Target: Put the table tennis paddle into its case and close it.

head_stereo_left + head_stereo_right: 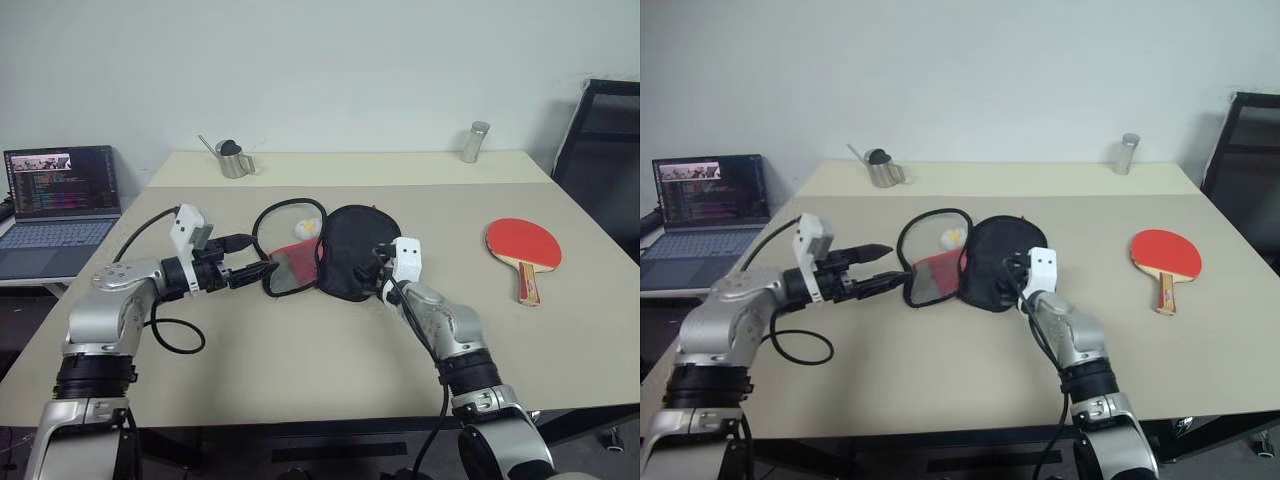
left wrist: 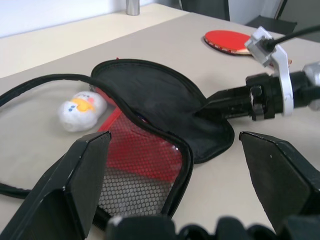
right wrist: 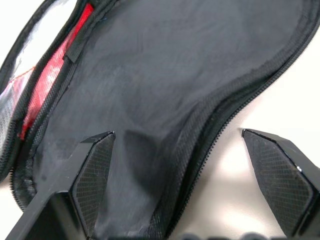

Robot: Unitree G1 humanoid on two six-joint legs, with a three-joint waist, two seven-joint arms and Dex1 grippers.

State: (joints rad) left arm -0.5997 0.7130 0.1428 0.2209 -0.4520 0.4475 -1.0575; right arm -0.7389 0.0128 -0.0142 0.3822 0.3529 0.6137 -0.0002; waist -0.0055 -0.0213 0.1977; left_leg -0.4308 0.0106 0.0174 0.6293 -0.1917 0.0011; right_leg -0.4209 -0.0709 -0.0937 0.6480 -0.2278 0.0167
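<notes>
Lying unzipped in the middle of the counter (image 1: 300, 380), the case (image 1: 345, 250) shows its black lining spread open, with the red mesh-pocket side (image 1: 288, 272) folded out toward my left and its black zippered rim (image 1: 285, 215) curving away behind. My left tool (image 1: 262, 270) points level across the counter toward the case, its 2 black fingers spread wide and holding nothing, the tips just beside the mesh edge. My right tool (image 3: 185, 165) reaches in from the near side, tilted slightly down, also released: in the right wrist view one finger (image 3: 92, 170) sits over the black lining while the other (image 3: 280, 170) is over bare counter, with the zipper edge running between them. I cannot tell whether that finger actually touches the fabric. The table tennis paddle (image 1: 524, 247) lies flat, red face up, handle toward me, well apart from the case on my right. A small white plush toy (image 2: 80, 109) rests inside the rim of the case's see-through left half. Farther back stand a metal pitcher (image 1: 234, 158) and a small shaker (image 1: 475, 141); a laptop (image 1: 60, 205) sits open off to my left.
</notes>
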